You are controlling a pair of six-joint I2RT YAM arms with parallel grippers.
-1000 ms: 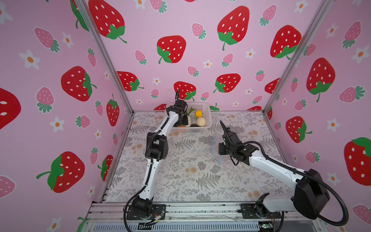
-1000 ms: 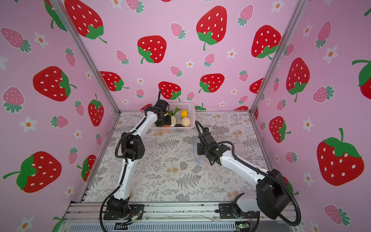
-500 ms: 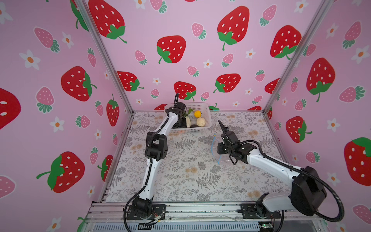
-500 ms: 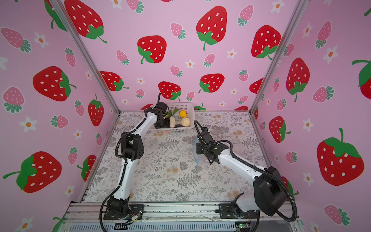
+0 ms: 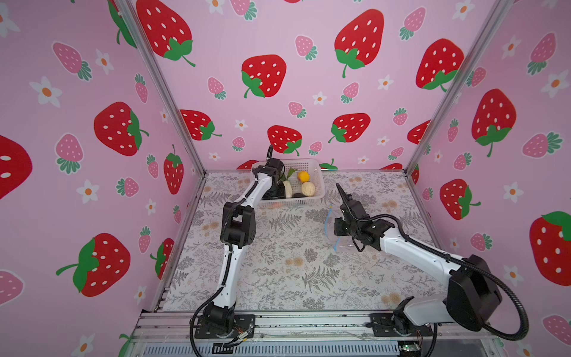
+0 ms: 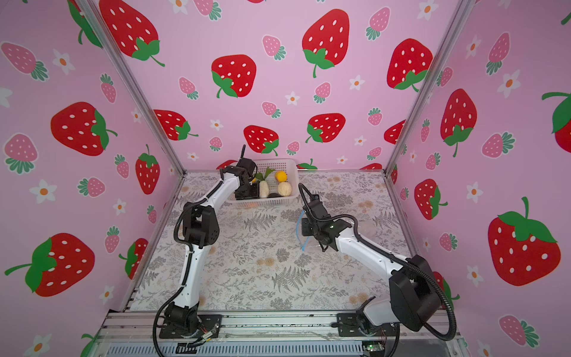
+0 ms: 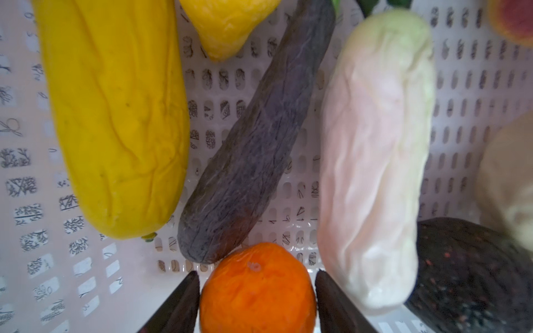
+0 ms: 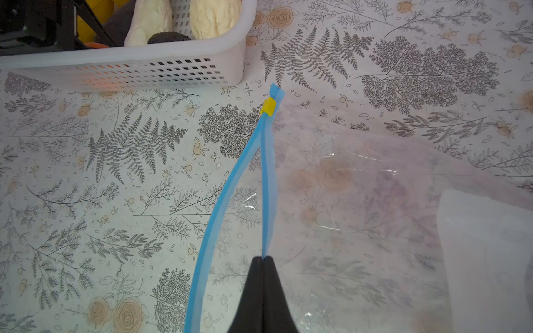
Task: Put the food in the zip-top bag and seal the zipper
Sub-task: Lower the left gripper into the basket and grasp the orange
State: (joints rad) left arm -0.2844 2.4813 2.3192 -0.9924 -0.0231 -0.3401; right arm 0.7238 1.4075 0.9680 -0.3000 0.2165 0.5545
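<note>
Picking up food. Down in the basket (image 8: 173, 66) with the left gripper (image 7: 256, 276), closing round the orange (image 7: 256, 294). Pinching one zipper (image 8: 268, 173) lip tight with the right gripper (image 8: 263, 258), propping open the bag (image 8: 360, 201) lying beside the basket. Next: lifting clear past the radish (image 7: 372, 158), then threading that narrow mouth.

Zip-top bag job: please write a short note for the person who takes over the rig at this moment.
Left end effector: closing on the orange, low in the white basket.
Right end effector: shut on one zipper lip, holding the zip-top bag mouth parted; slider at the strip's end.
Done: bag opened; nothing seen inside.
To do: move all food from basket to bag, then seal.
</note>
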